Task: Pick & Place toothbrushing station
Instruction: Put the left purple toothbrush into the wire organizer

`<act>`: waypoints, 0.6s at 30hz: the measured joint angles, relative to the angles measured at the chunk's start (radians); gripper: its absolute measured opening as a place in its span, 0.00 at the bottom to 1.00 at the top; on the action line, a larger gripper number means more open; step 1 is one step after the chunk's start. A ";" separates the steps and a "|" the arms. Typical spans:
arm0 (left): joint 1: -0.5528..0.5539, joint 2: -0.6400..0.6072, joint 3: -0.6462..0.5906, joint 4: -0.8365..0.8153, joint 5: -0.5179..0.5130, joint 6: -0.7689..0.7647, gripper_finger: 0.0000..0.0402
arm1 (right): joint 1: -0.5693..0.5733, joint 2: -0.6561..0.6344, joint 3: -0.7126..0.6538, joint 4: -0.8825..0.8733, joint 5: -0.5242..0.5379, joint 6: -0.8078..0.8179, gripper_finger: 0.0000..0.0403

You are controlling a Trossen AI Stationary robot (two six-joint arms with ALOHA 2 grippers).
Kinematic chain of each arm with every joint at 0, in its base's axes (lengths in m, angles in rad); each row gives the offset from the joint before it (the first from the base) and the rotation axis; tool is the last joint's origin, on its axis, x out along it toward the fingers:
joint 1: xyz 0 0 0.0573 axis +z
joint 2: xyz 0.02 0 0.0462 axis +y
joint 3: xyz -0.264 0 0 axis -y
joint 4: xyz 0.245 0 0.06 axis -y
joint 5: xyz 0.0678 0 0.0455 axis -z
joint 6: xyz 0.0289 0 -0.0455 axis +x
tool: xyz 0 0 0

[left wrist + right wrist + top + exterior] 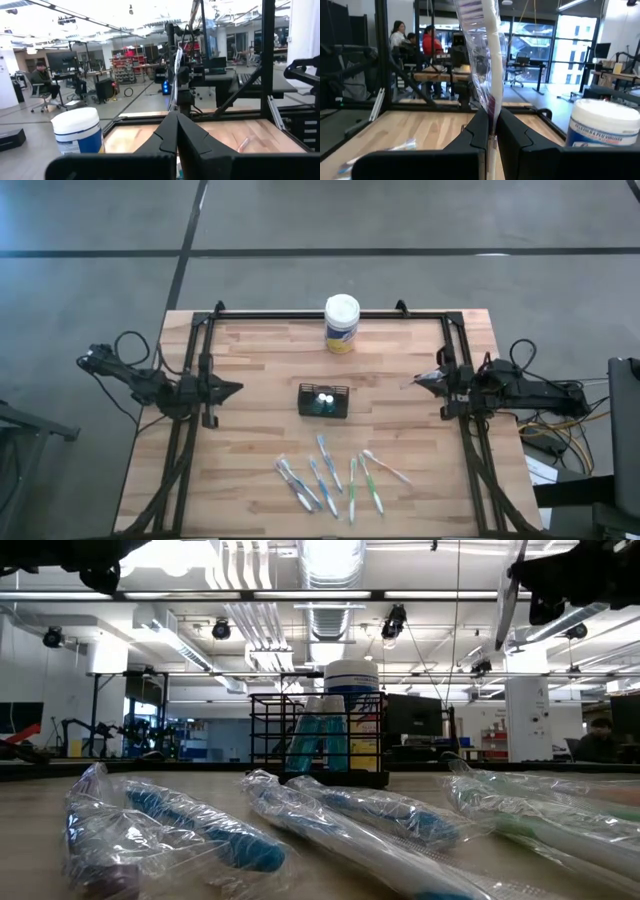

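The black wire-mesh caddy (323, 401) stands at the table's middle with two white-capped tubes (325, 397) in it; it also shows in the low view (320, 740). Several plastic-wrapped toothbrushes (330, 480) lie flat on the table near its front edge. My right gripper (420, 383), right of the caddy and high above the table, is shut on one wrapped white toothbrush (487, 60). My left gripper (235, 389) is shut and empty, left of the caddy, above the table. My right gripper pinches the wrapped toothbrush's handle (492, 112) between its two fingers, through the clear wrapper. The fingers lie level, pointing toward the table's left, and cross the brush. The brush stands nearly upright, slightly tilted, lifted clear of the table (505, 600).
A white-lidded canister with a yellow label (342, 323) stands behind the caddy near the far edge. Black frame rails (200, 370) run along the table's left, right and far sides. People sit at desks in the room beyond.
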State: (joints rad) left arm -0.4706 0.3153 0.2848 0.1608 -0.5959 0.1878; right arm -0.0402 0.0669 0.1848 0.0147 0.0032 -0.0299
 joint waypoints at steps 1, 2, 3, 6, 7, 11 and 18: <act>0.000 0.000 0.000 0.000 0.000 0.000 0.01 | 0.000 -0.011 -0.005 -0.005 0.000 0.001 0.03; 0.000 0.000 0.000 0.002 0.000 0.000 0.01 | 0.000 -0.020 -0.008 -0.004 0.000 0.002 0.03; 0.000 0.000 0.000 0.004 -0.001 0.000 0.01 | 0.000 -0.026 -0.008 -0.002 0.000 0.003 0.03; 0.000 0.000 -0.008 0.001 0.000 0.004 0.01 | 0.000 -0.013 0.002 0.026 0.009 0.001 0.03; 0.000 0.000 -0.010 0.001 0.000 0.011 0.01 | 0.000 0.005 0.012 0.048 0.023 0.001 0.03; 0.000 0.000 -0.013 0.002 -0.001 0.025 0.01 | 0.000 0.143 0.091 0.117 0.048 -0.025 0.03; 0.000 0.000 -0.024 0.001 -0.001 0.027 0.01 | 0.000 0.539 0.268 0.250 0.053 -0.086 0.03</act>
State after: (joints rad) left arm -0.4706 0.3153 0.2606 0.1621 -0.5964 0.2146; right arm -0.0399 0.6057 0.4526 0.2645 0.0561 -0.1163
